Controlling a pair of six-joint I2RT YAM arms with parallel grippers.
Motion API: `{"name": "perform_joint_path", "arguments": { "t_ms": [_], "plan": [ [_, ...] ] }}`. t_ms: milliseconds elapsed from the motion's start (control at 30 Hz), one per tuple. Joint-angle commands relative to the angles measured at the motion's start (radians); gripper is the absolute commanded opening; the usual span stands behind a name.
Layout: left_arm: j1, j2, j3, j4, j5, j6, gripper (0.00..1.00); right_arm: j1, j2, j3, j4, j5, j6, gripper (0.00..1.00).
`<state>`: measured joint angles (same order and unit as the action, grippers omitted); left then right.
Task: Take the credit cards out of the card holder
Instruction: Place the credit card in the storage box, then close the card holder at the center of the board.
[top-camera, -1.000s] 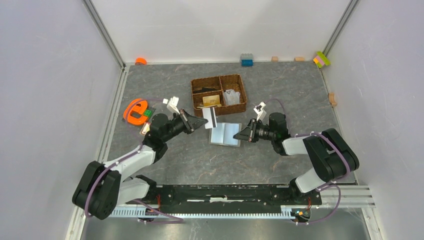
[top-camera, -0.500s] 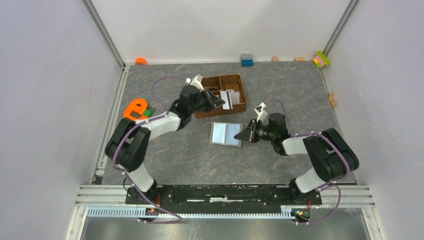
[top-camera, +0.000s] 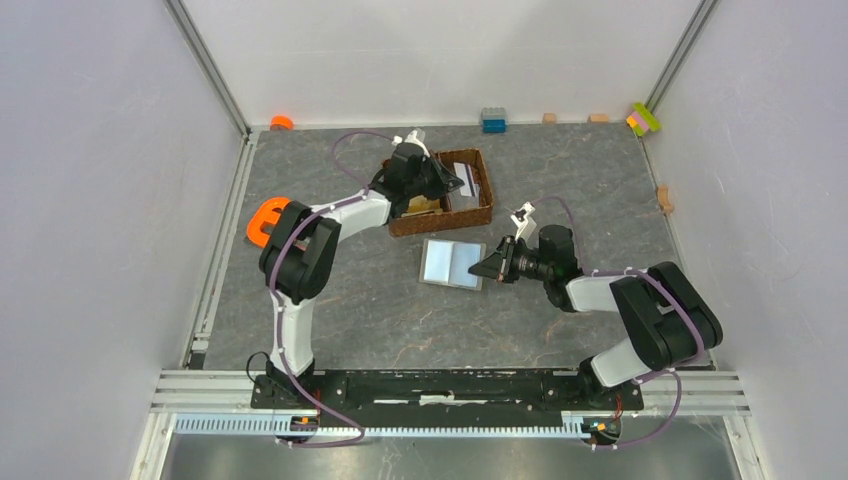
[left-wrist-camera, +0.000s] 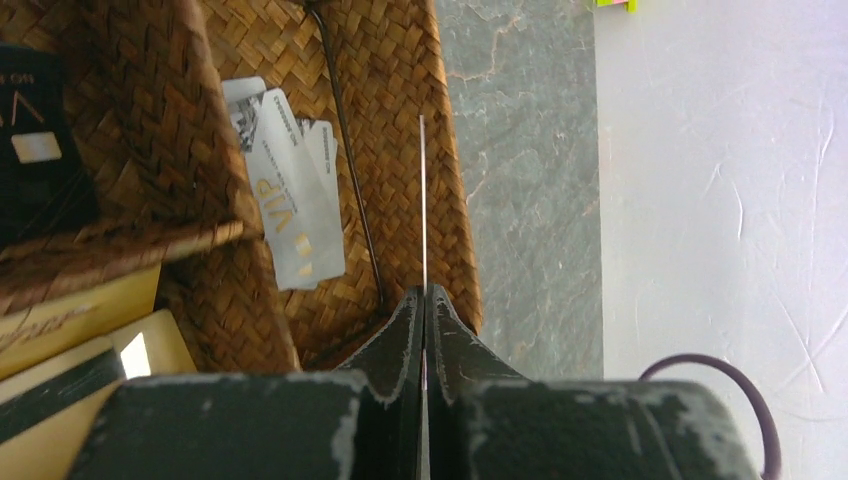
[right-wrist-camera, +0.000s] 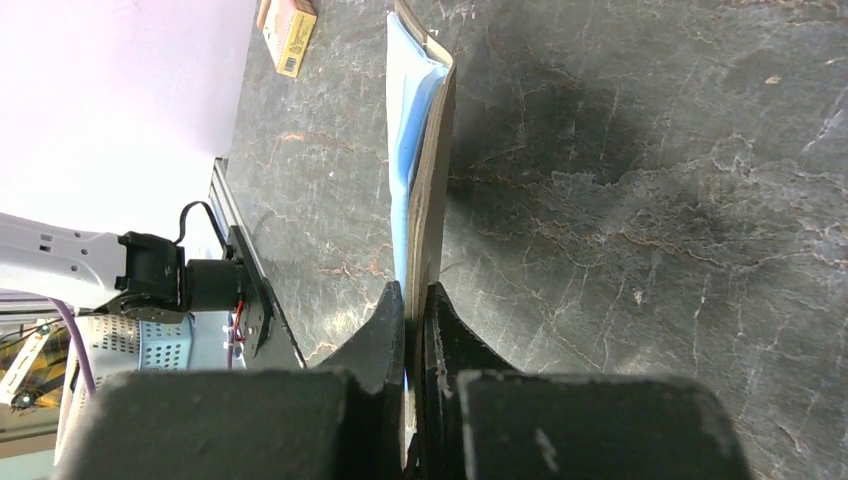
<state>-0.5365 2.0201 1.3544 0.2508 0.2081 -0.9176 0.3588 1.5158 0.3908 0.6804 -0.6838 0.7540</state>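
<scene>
Credit card could tip past the basket rim if released askew, since it hangs near the outer wall. Left pincer, tips pressed together, pinches it edge-on above the right compartment; right pincer clamps the open card holder by its edge above the table

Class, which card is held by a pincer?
The edge-on card, clamped in the left pincer above the woven basket; the silver VIP card and the black card lie inside it.
</scene>
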Motion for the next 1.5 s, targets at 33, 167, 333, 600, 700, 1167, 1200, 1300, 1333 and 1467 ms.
{"name": "perform_joint_path", "arguments": {
  "t_ms": [33,167,333,600,700,1167,1200,1300,1333,1467],
  "plan": [
    [-0.003,0.068,0.149,-0.068,-0.055,0.022,0.02,0.002,-0.033,-0.004,0.064,-0.002,0.016,0.0],
    [-0.001,0.106,0.201,-0.089,-0.101,0.033,0.02,0.0,-0.044,-0.007,0.062,0.001,0.016,0.0],
    [0.004,0.14,0.255,-0.133,-0.138,0.039,0.02,0.0,-0.043,-0.007,0.059,0.006,0.016,0.0],
    [0.025,0.138,0.276,-0.196,-0.154,0.063,0.22,0.001,-0.039,-0.008,0.073,-0.008,0.025,0.0],
    [0.029,0.129,0.314,-0.285,-0.158,0.104,0.31,0.001,-0.038,-0.006,0.072,-0.01,0.023,0.0],
    [0.031,-0.273,-0.01,-0.285,-0.073,0.124,0.53,0.0,-0.032,0.004,0.053,-0.006,0.008,0.0],
    [0.027,-0.316,-0.064,-0.266,-0.062,0.111,0.53,0.0,-0.035,0.003,0.053,-0.006,0.008,0.0],
    [0.006,-0.44,-0.25,-0.152,-0.049,0.09,0.54,0.0,-0.045,0.003,0.053,-0.013,0.006,0.0],
    [-0.002,-0.481,-0.32,-0.12,-0.049,0.094,0.54,0.0,-0.05,0.002,0.056,-0.017,0.005,0.0],
    [-0.008,-0.592,-0.519,-0.032,-0.008,0.117,0.54,-0.001,-0.065,0.002,0.052,-0.03,-0.002,0.0]
  ]
}}
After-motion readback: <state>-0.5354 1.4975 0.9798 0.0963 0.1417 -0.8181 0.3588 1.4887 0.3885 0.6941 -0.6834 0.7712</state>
